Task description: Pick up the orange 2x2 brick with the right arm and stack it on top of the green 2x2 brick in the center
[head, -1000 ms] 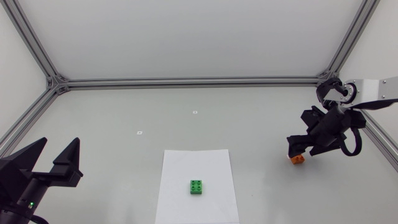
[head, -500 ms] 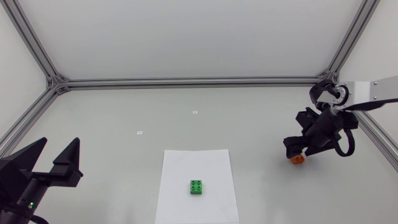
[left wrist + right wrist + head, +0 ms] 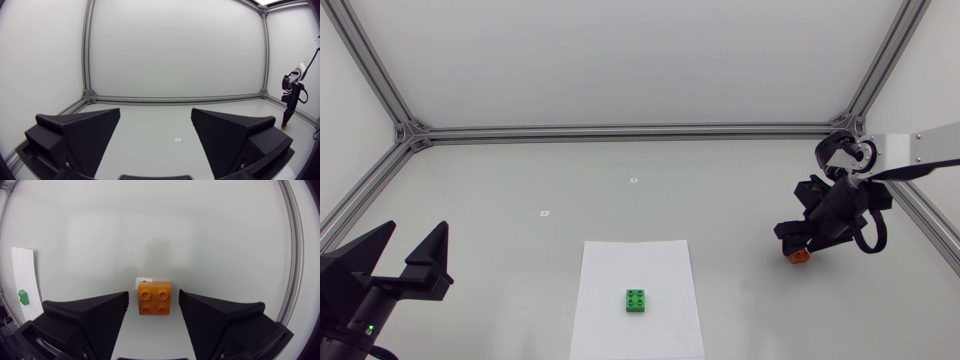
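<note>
The right arm's matte black gripper (image 3: 153, 294) stands open, its fingers flanking but clear of the small orange 2x2 studded brick (image 3: 155, 298), middle right in the head view. Centre it, sink lower, then pinch opposite walls squarely. The green 2x2 brick (image 3: 637, 300) sits lower centre on white paper (image 3: 620, 262). The left gripper (image 3: 155, 117), lower left, gapes wide.

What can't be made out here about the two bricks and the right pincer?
Head view: the right pincer covers most of the orange brick; only a corner shows, so the finger gaps cannot be read there.
Right wrist view: the green brick is too small to show studs; the white marker is half hidden behind the orange brick.
Left wrist view: the green brick does not show; the orange brick is at best a distant speck.
</note>
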